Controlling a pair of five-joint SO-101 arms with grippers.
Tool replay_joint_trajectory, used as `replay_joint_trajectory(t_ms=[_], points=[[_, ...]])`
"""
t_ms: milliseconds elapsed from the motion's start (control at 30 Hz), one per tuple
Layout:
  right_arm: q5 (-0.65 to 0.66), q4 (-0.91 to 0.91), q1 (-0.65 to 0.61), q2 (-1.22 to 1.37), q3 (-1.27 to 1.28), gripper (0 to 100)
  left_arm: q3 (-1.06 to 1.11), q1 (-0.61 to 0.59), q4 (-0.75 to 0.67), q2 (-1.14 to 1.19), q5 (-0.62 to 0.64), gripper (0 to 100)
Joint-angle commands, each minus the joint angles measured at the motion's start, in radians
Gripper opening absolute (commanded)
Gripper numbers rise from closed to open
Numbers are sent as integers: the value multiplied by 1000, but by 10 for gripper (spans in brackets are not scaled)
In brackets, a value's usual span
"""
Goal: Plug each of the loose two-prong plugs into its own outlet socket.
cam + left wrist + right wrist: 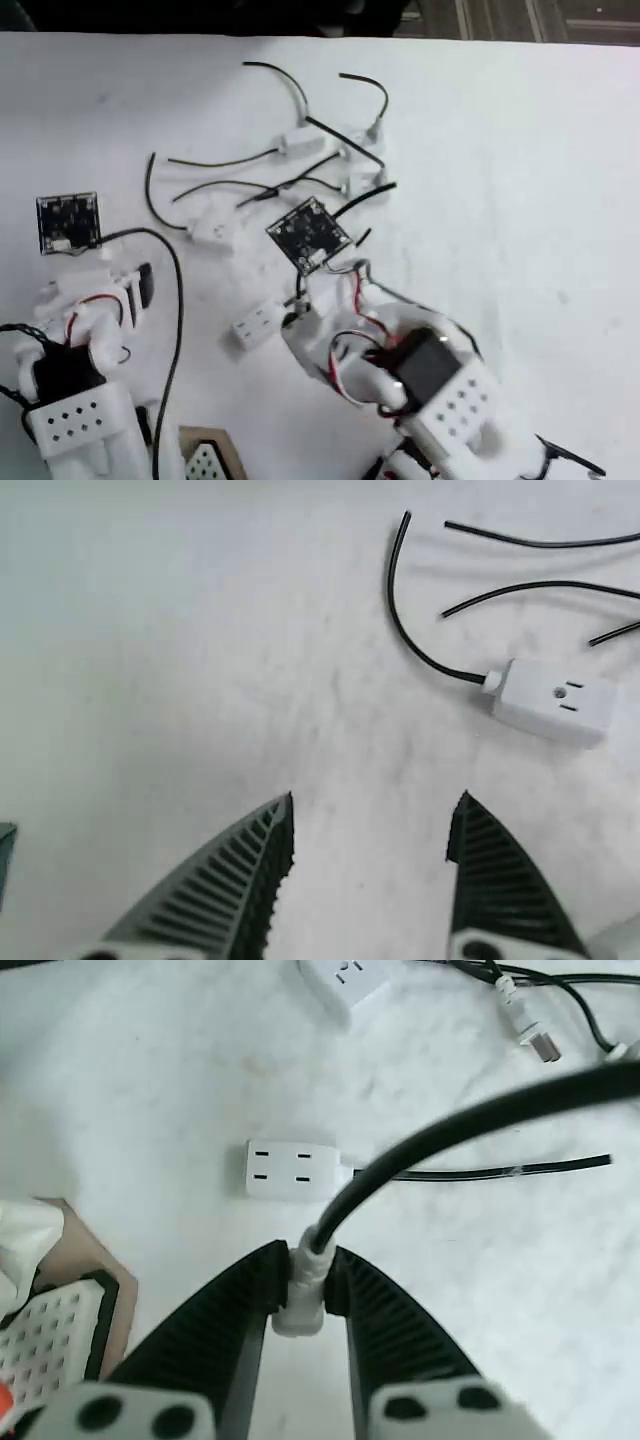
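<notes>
In the lower middle of the high view, the right hand (296,310) pinches a white plug on a black cord (300,1305). The white plastic outlet block (258,322) lies just left. Best to face it squarely, then push straight in. The left hand (370,830) is spread.

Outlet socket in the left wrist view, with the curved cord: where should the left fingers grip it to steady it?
Probably across the two long side walls of the outlet socket, mid-body, from above. It lies flat, slotted face up, and its cord leaves one short end, so this keeps slots and cord clear.
</notes>
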Motion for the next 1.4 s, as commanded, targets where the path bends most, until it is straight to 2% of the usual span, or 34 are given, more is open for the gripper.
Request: replay_joint_trajectory(t_ms=[0,267,467,700,900,1000,1367], points=[[-60,-259,-4,-15,167,17,95,-42,-107,-8,0,255],[-138,-628,-64,-5,370,17,146,-79,-153,-7,0,255],[-135,-903,-84,-2,512,17,150,-77,-149,-7,0,255],[-138,-947,-128,16,552,17,150,-71,-150,-7,5,255],[-137,-1067,-134,217,540,17,150,-71,-149,-7,5,255],[-138,-1063,-134,272,516,17,150,-71,-149,-7,5,255],[-135,-1113,-97,286,514,17,150,-71,-147,-7,5,255]])
